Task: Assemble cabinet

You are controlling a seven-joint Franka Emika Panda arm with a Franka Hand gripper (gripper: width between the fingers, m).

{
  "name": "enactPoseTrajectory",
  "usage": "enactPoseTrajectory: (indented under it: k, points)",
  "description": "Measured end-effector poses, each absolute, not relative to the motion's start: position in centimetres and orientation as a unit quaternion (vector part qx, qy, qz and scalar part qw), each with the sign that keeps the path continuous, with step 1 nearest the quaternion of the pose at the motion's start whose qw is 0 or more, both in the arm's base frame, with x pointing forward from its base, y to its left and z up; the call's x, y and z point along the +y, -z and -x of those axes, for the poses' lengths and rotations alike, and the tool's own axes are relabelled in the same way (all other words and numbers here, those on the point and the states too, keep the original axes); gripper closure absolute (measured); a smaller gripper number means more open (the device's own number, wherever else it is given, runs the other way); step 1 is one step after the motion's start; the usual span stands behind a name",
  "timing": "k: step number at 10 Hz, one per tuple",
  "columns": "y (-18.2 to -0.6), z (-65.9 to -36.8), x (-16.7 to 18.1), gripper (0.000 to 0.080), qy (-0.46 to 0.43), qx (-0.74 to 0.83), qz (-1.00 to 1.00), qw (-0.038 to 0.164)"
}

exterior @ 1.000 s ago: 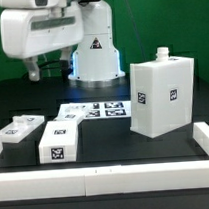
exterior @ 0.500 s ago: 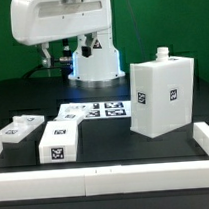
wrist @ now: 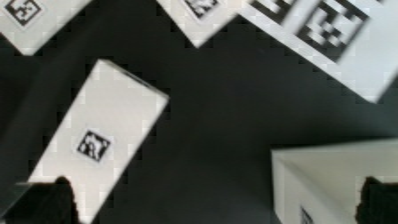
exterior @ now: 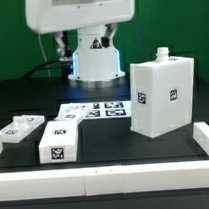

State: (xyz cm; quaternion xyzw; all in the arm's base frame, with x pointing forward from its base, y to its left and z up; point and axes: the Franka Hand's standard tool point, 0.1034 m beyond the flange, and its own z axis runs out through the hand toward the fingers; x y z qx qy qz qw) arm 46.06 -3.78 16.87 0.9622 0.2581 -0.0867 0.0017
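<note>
White tagged panel [wrist: 107, 130] lies flat beneath our raised gripper [wrist: 217, 205], whose fingers [wrist: 54, 205] stand spread wide with nothing between them. We judge it best to centre over the panel's narrow width and square the jaws to its long edges before descending. The cabinet box [exterior: 164, 94] stands upright, well apart to the gripper's side.

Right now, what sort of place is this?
Likely a robotics lab test bench: a black table fenced by white rails, a tagged white box, and a robot arm behind.
</note>
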Motion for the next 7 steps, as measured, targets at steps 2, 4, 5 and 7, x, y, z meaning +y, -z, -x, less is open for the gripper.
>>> enactPoseTrajectory:
  k: [2, 4, 5, 7]
  points:
    - [-18.46, -47.03, -1.69, 0.0004, 0.087, 0.244, -0.966, 0.007]
    - [-18.17, -46.85, -2.02, 0.0004, 0.09, 0.242, -0.966, 0.006]
    - [-18.16, -46.85, -1.98, 0.0004, 0.09, 0.242, -0.966, 0.006]
    - [-18.14, -46.86, -1.67, 0.0004, 0.09, 0.229, -0.969, 0.008]
